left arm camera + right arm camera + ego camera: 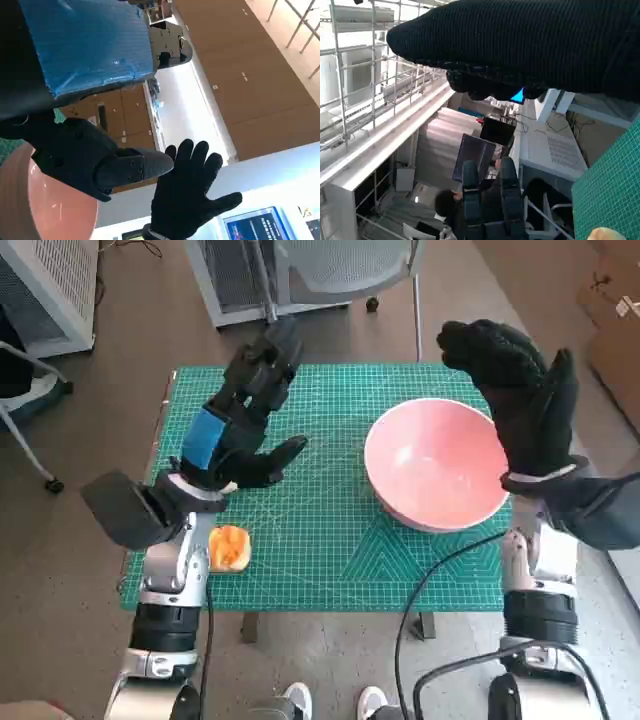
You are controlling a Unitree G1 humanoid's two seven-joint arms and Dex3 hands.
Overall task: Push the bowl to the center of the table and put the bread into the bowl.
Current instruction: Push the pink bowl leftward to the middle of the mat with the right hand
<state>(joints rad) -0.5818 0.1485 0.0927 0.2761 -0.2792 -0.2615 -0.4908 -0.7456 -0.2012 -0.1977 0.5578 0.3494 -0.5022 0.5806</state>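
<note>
Green cutting mat [330, 530] covers the small table; brown floor around it, white chair base beyond the far edge. Pink bowl [437, 462] sits on the mat's right half, upright, nothing in it. Bread [229, 548] lies near the mat's front left edge, just beside the left forearm. Left hand [245, 415] raised over the mat's left part; fingers extended and apart, thumb out toward the bowl; holds nothing, touches nothing. Right hand [522, 400] raised beside the bowl's right rim; gloved fingers [192, 155] spread upward, palm facing the bowl; empty; not touching the rim.
</note>
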